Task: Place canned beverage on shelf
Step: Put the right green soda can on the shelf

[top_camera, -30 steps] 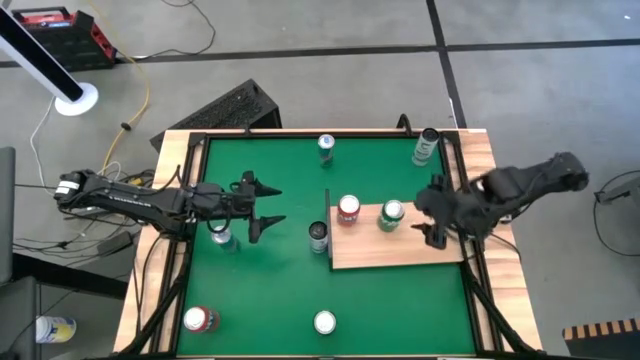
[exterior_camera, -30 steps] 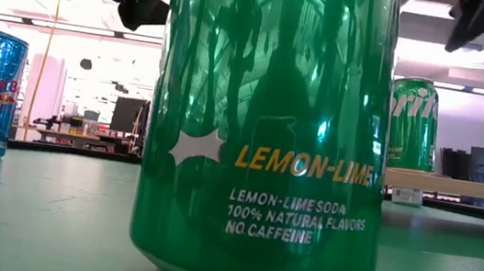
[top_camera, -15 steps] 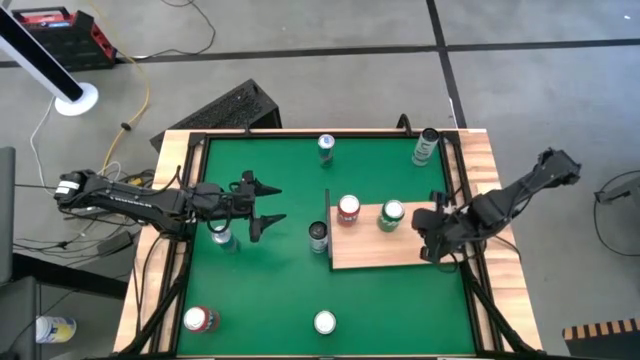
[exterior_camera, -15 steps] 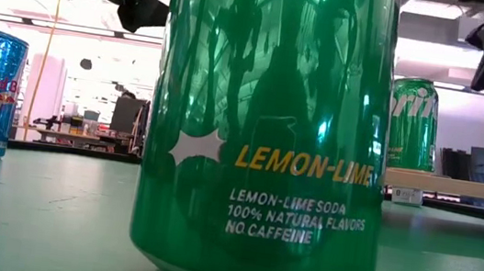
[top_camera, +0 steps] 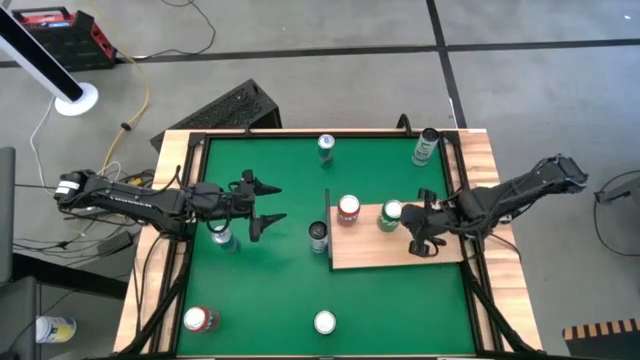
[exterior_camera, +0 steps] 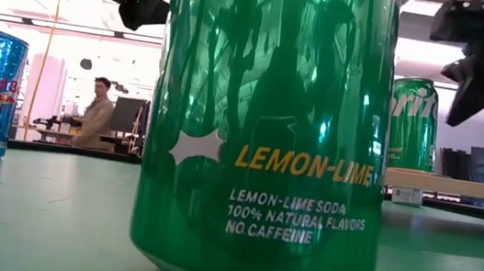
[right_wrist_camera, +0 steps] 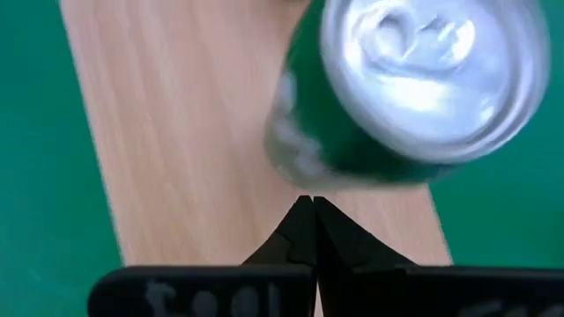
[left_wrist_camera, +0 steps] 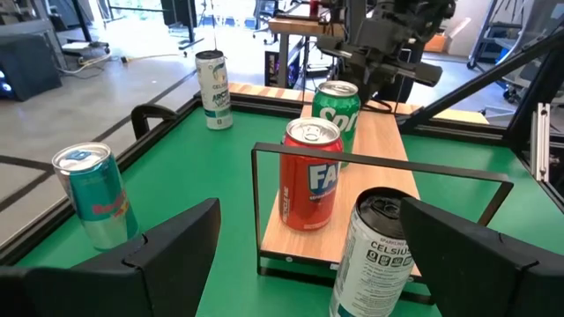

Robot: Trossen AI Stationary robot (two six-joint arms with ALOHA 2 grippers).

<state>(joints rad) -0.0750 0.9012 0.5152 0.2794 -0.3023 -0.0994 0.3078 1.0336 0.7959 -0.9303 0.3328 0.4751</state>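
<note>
The shelf (top_camera: pixel 400 252), a light wooden board, lies on the green table's right half. A green canned beverage (top_camera: pixel 390 215) and a red can (top_camera: pixel 348 209) stand upright on its far part. My right gripper (top_camera: pixel 424 238) hangs over the shelf just right of the green can (right_wrist_camera: pixel 414 88), fingers shut (right_wrist_camera: pixel 308 207) and pointing down, holding nothing. In the low view it (exterior_camera: pixel 463 103) is above and beside that can (exterior_camera: pixel 413 124). My left gripper (top_camera: pixel 280 205) waits open over the table's left half, facing the shelf.
A Celsius can (top_camera: pixel 318 237) stands on the table against the shelf's left edge. Other cans (top_camera: pixel 222 236) stand at the far edge (top_camera: pixel 326 147), the far right corner (top_camera: pixel 425 147), under my left arm, and at the near edge (top_camera: pixel 198 320) (top_camera: pixel 324 322).
My right gripper has shut with nothing in it. The gripper has come down over the shelf, close to the green can. The cans have stayed where they were.
</note>
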